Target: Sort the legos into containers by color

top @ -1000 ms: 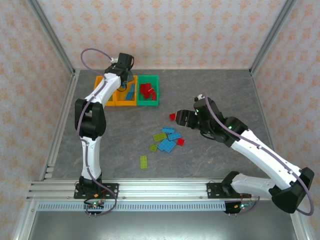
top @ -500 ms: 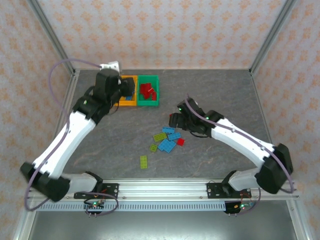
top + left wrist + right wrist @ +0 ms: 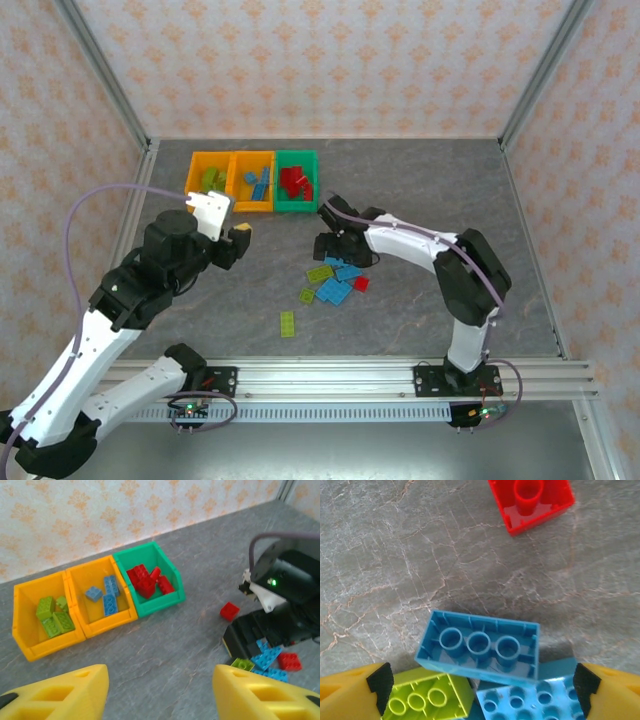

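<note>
The containers stand in a row at the back: a yellow bin (image 3: 30, 640) with lime legos, a yellow bin (image 3: 85, 625) with blue legos, and a green bin (image 3: 172, 597) with red legos. Loose legos (image 3: 336, 281) lie mid-table. My right gripper (image 3: 335, 246) hangs open just over them; in its wrist view the fingers (image 3: 350, 695) straddle an upturned blue brick (image 3: 480, 647), with a lime brick (image 3: 430, 697) and a blue plate (image 3: 530, 702) beneath. An upturned red brick (image 3: 532, 502) lies just beyond. My left gripper (image 3: 236, 240) is open and empty, left of the pile.
A lime brick (image 3: 287, 323) and a smaller lime one (image 3: 307, 295) lie apart from the pile, towards the near edge. A red brick (image 3: 361, 283) sits at the pile's right. Metal frame posts and patterned walls bound the grey table (image 3: 430, 190).
My left arm has drawn back from the bins to the table left of the pile. My right gripper has moved left and lower over the loose legos, its jaws wider.
</note>
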`<act>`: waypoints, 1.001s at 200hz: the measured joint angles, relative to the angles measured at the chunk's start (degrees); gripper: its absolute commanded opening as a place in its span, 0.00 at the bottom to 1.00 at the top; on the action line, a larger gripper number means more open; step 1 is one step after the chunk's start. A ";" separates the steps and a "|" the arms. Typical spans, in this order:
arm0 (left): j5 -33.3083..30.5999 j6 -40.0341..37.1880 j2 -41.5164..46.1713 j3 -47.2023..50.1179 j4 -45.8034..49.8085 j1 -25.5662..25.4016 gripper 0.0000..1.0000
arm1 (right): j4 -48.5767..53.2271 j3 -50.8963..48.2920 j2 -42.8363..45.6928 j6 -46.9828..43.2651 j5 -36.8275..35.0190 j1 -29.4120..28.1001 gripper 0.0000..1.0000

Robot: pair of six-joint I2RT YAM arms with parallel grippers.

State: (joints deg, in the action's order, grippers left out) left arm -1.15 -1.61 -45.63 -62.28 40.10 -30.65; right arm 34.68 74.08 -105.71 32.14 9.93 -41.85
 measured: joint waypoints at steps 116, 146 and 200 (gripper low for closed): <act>-4.48 -4.55 3.28 4.61 -0.24 0.04 0.80 | -0.42 3.39 -0.90 0.57 -2.01 -1.33 0.56; -6.78 -4.42 5.22 5.66 -0.87 2.03 0.98 | -7.93 3.78 6.78 -3.26 -1.05 -4.15 0.56; -6.84 -3.67 6.73 7.37 -1.44 7.15 1.00 | -16.09 30.47 -10.58 -9.81 -1.77 -4.28 0.55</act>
State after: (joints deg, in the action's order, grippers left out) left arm -7.99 -5.28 -38.89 -54.92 38.65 -23.51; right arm 18.59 104.55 -116.29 22.33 8.16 -46.13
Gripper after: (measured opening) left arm 0.999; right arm 0.585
